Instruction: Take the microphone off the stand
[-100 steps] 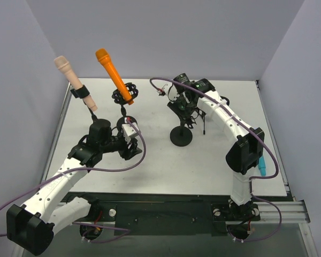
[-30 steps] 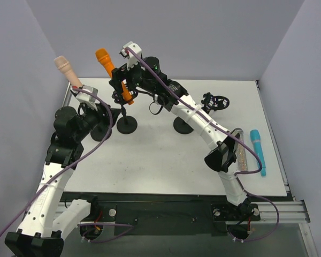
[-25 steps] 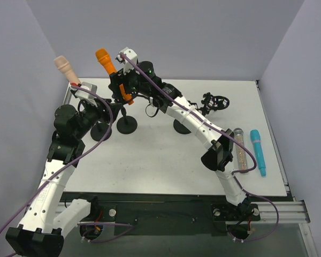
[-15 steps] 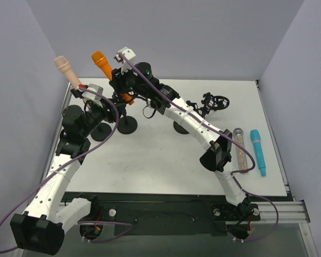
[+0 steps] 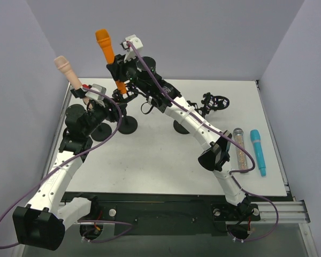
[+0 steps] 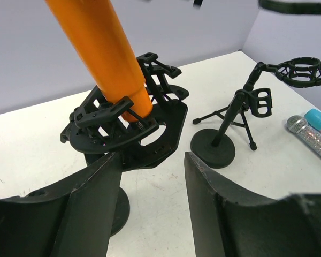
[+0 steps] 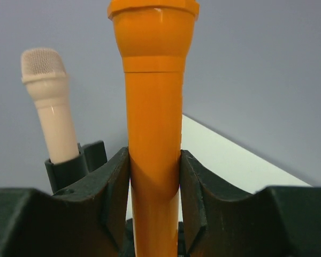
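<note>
The right gripper point(image 7: 154, 179) is clamped on the shaft of the orange microphone point(image 7: 152, 96), which stands upright at mid-frame. Its lower end sits in the black cradle point(image 6: 104, 115) of the stand point(image 6: 120, 209), left of centre. The left gripper point(image 6: 152, 182) holds its jaws apart just below that cradle, gripping nothing. At upper left, a beige microphone point(image 7: 47, 107) sits in a clip point(image 7: 75, 163).

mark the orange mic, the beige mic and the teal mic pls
orange microphone point(image 7: 152, 107): right wrist view, shaft below the head.
beige microphone point(image 7: 41, 65): right wrist view, mesh head.
teal microphone point(image 5: 258, 154): top external view, mid-body.
</note>
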`<state>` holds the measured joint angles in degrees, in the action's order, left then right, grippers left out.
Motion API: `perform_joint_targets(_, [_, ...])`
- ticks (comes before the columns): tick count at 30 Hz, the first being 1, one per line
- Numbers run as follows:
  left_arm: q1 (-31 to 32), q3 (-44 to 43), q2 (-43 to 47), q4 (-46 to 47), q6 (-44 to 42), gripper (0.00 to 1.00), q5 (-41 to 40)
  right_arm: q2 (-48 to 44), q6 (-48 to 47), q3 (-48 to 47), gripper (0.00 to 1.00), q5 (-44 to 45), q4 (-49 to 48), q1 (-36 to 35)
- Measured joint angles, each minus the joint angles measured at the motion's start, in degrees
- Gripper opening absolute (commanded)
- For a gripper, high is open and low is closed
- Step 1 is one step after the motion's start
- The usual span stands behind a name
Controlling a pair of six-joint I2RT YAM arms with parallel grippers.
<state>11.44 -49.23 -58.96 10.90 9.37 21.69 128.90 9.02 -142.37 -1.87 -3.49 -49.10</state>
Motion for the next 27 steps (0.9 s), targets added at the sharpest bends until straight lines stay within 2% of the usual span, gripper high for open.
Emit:
perform_joint_targets(5, [0.0, 0.3, 0.6, -0.4, -0.2, 0.62, 0.1, -0.9, 0.2, -1.4, 0.0, 1.6, -3.2, -0.5])
perform_joint_targets(7, [-0.1, 0.3, 1.2, -1.2, -0.6, 0.64, 0.2, -3.6, 1.0, 1.3, 0.0, 1.6, -3.6, -0.4])
perform_joint_targets(12, [0.0, 0.2, 4.6, -4.8, -1.5, 0.65, 0.8, -18.5, -0.2, 18.1, 0.0, -1.4, -4.2, 1.6])
perform_joint_targets(15, [0.0, -1.3, 6.6, -6.9, -2.3, 0.65, 1.3, -30.5, -1.5, 30.4, 0.0, -2.9, -4.5, 5.7])
perform_joint_targets(19, [0.0, -5.1, 7.0, -7.8, -3.8, 0.65, 3.2, -41.6, -2.6, 39.4, 0.0, -3.5, -2.8, 12.2])
perform_joint_targets(21, [0.0, -6.9, 6.9, -8.3, -4.4, 0.66, 4.5, -46.2, -4.1, 43.6, 0.0, -3.7, -1.0, 14.5])
perform_joint_targets(22, [0.0, -7.7, 6.7, -8.6, -4.7, 0.71, 5.2, -49.4, -5.7, 47.2, 0.0, -3.4, 0.2, 15.4])
perform_joint_targets(27, [0.0, -10.0, 5.2, -9.1, -6.3, 0.71, 5.6, -64.3, -10.2, 64.2, 0.0, 0.5, 7.7, 18.9])
